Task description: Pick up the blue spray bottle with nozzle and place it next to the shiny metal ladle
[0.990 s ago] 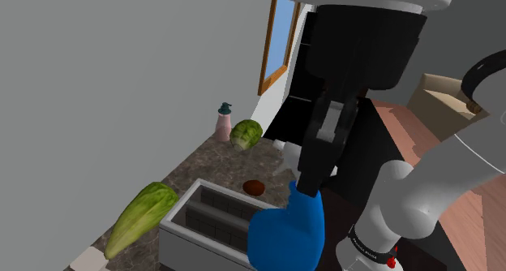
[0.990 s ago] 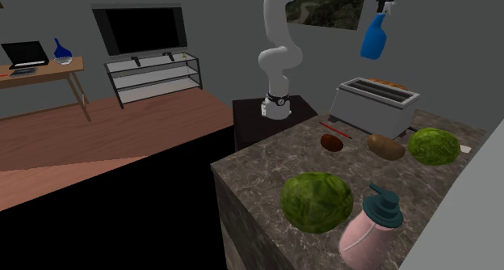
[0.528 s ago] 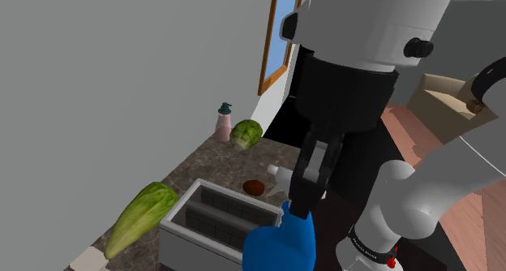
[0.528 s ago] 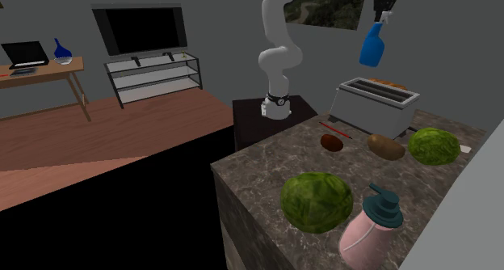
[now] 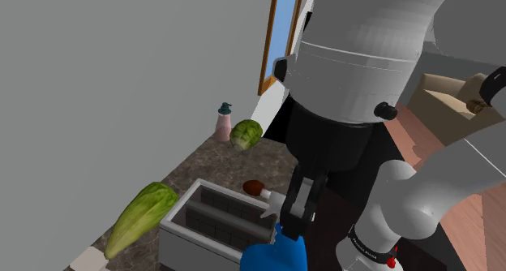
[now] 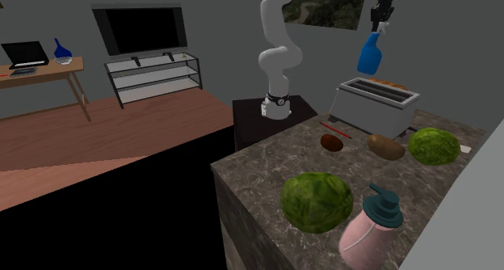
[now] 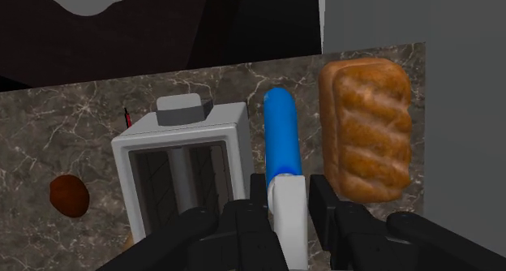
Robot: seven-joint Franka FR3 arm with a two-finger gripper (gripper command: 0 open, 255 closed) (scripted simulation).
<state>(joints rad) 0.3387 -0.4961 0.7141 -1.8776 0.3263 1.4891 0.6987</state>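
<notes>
The gripper (image 7: 288, 203) is clenched on the white spray head of the blue spray bottle (image 7: 281, 135), with one black finger (image 7: 253, 217) against each side of it. The bottle hangs from the jaws head-up. Its smooth, rounded blue body points down, in the air well above the counter (image 7: 65, 107).

Under the jaws, the blue body lines up with the gap between a white two-slot toaster (image 7: 182, 160) and a brown loaf of bread (image 7: 365, 127). A grey wall (image 7: 462, 83) closes off the side just past the loaf. Past the toaster the dark marbled counter lies more open, with a small red-brown round thing (image 7: 69, 194) on it. The counter's straight edge runs beyond the toaster's lever end.

Farther from the jaws lie one potato (image 6: 386, 146), one romaine lettuce (image 5: 142, 217), one round cabbage (image 6: 317, 200) and one pink soap dispenser (image 6: 373, 224).
</notes>
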